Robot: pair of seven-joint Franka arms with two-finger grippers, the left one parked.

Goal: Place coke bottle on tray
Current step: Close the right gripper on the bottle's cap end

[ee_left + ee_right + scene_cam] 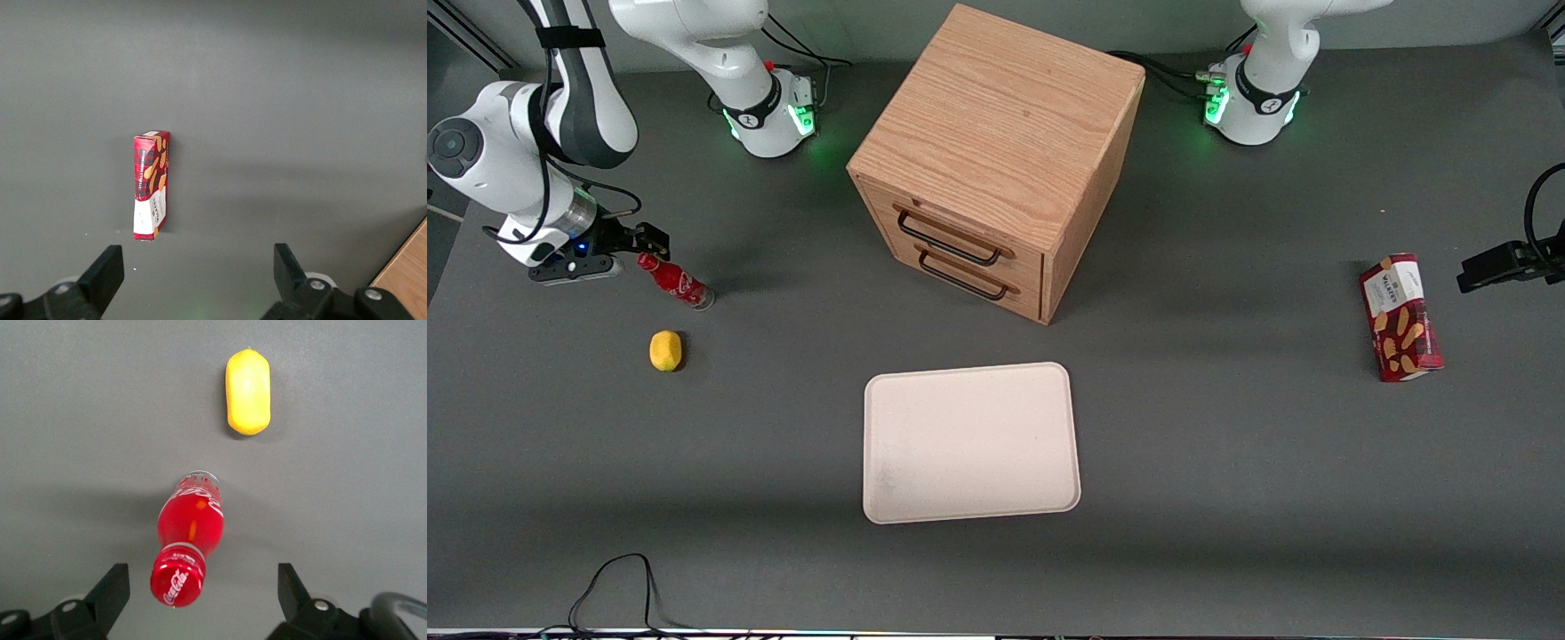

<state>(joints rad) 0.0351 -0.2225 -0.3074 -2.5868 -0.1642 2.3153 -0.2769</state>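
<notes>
The right arm's black two-finger claw [633, 242] hangs low over the dark grey table [1227, 462] at the working arm's end, its fingers [107, 593] spread wide with the bottle's cap between them. The small slim red coke bottle with a red cap and white lettering [676, 282] stands on the table just below the claw, its cap nearest the fingertips and roughly level with them in the front view. In the right wrist view the cap [176, 580] sits between the two fingers but closer to one of them, so the claw looks lined up over the neck and not yet centred; I judge this a reach for a grip, the wide opening leaving room around the narrow top.

A short yellow lemon-like fruit [666, 350] lies on the table near the bottle, nearer the front camera than the claw and apart from the bottle. The large flat cream-beige rectangular tray with rounded corners and a low rim [971, 442] lies well away from the claw, toward the table's middle and nearer the front camera, with nothing on it: the bottle's goal, still waiting. An oak-coloured wooden cabinet with two black-handled drawers [996, 160] stands above the tray in the front view, farther from that camera. A red snack box [1400, 317] lies toward the parked arm's end.

By count: one bottle, one tray, one yellow fruit, one cabinet with two drawers, one snack box.
</notes>
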